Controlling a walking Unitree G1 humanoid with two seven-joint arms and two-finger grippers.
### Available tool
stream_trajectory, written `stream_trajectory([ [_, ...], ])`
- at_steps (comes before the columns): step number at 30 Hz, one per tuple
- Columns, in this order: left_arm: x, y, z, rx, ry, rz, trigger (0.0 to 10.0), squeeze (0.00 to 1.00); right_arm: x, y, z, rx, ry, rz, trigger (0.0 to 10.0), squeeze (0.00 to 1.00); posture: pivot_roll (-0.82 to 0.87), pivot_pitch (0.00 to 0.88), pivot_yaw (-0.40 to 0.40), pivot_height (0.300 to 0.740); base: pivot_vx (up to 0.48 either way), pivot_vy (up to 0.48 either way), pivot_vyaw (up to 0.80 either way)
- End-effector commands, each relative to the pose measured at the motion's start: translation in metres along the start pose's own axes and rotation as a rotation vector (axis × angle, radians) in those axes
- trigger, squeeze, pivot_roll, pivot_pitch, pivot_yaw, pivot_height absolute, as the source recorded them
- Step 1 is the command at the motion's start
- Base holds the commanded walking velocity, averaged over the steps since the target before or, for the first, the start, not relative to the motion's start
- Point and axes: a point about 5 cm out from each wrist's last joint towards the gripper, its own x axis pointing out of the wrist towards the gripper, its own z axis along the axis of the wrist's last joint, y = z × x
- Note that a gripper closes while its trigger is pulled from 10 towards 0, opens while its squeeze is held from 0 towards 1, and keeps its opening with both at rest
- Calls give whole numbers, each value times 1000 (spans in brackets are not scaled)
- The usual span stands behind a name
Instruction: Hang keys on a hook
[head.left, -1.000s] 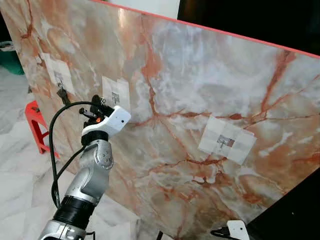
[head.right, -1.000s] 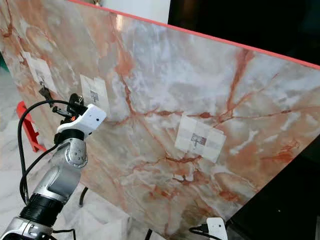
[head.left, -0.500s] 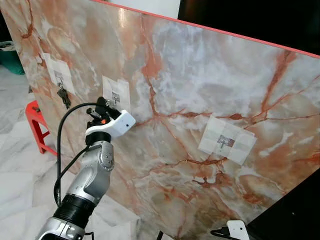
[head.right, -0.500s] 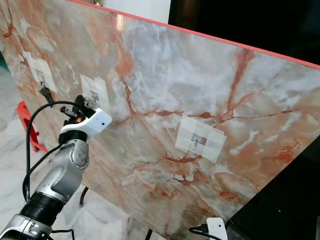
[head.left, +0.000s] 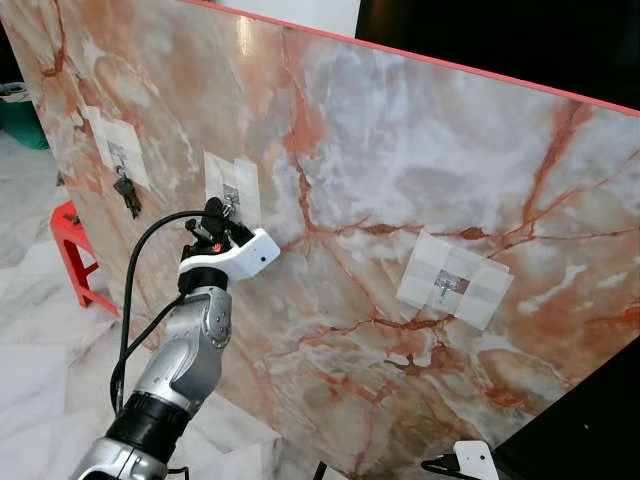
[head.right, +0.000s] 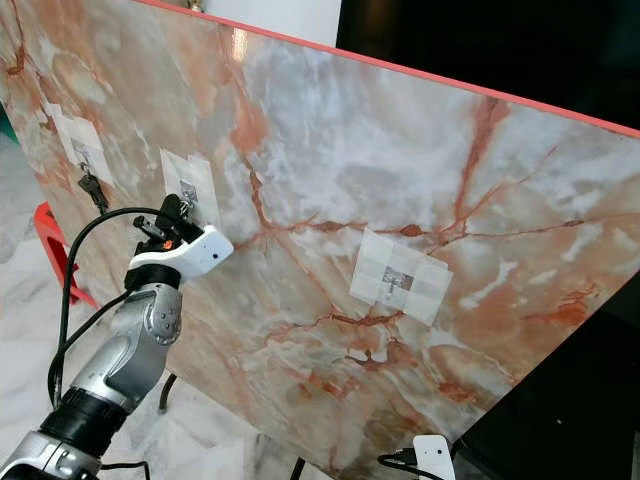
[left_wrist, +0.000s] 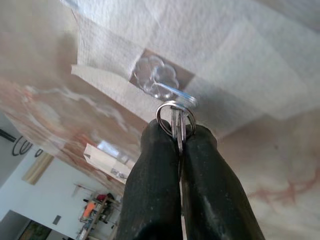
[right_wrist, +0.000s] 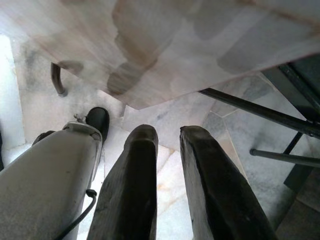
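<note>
At the far left a red stool (head.left: 72, 240) stands on the pale floor (head.left: 40, 350) beside the tilted marble board (head.left: 400, 150). On the board, a dark key bunch (head.left: 127, 192) already hangs from the leftmost hook (head.left: 117, 155). Next along, the left gripper (left_wrist: 179, 137) pinches the keys (left_wrist: 176, 120) tight, their ring touching the clear middle hook (left_wrist: 160, 85). Farther right sits a third hook (head.left: 447, 283), bare. The right gripper (right_wrist: 167, 137) hangs low over the floor, fingers slightly parted. Since a second ago the left arm has shifted slightly rightward by the middle hook.
</note>
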Motion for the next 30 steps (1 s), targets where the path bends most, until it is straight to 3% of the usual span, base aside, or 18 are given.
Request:
stream_trajectory([
  [1, -4, -2, 9, 6, -41, -14, 10000, 0, 0, -5, 7, 13, -26, -18, 10000, 0, 101, 0, -119, 740, 0, 0, 0],
  [16, -17, -10, -1, -15, 24, -48, 10000, 0, 0, -6, 7, 6, -26, -17, 10000, 0, 106, 0, -128, 740, 0, 0, 0],
  [17, -16, -9, -2, -28, 34, -40, 10000, 1000, 0, -6, 7, 6, -26, -17, 10000, 0, 105, 0, -128, 740, 0, 0, 0],
  [26, -19, 0, -7, -101, 74, 35, 10000, 1000, 0, -6, 7, 6, -26, -18, 10000, 0, 104, 0, -128, 740, 0, 0, 0],
  [27, -20, 0, -8, -111, 81, 33, 10000, 318, 0, -6, 7, 6, -25, -18, 10000, 0, 109, 0, -130, 740, 0, 0, 0],
  [28, -20, -1, -9, -130, 91, 34, 10000, 0, 0, -6, 7, 5, -25, -18, 10000, 0, 109, 0, -130, 740, 0, 0, 0],
  [30, -22, -1, -11, -168, 107, 41, 10000, 0, 0, -6, 7, 4, -25, -18, 10000, 0, 109, 0, -130, 740, 0, 0, 0],
])
